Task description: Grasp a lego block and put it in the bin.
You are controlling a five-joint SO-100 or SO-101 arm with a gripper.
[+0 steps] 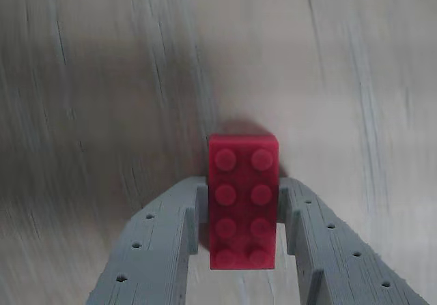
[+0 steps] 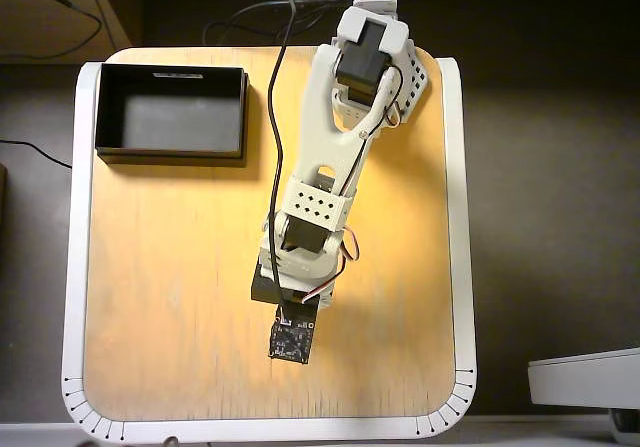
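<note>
Wrist view: red brick (image 1: 243, 201) sits studs-up between the 2 grey fingers (image 1: 167, 233) of the gripper (image 1: 243, 213), w/ its far end poking out past the tips. Each finger's inner face looks right against a long side of the brick, so I judge the jaws closed down to brick width and pinching it (contact isn't razor-clear, the wood behind is blurred). Whether it's off the table (image 2: 180, 267) yet, can't tell.

Overhead view: the arm (image 2: 340, 157) covers the brick; it reaches toward the near edge, mid-table. Bin (image 2: 171, 151) is at the far left corner, well apart, empty as far as seen.

Step in hand: grasp, approx done. Next: lift clear, swing over to the bin, get above its wall, then release.
</note>
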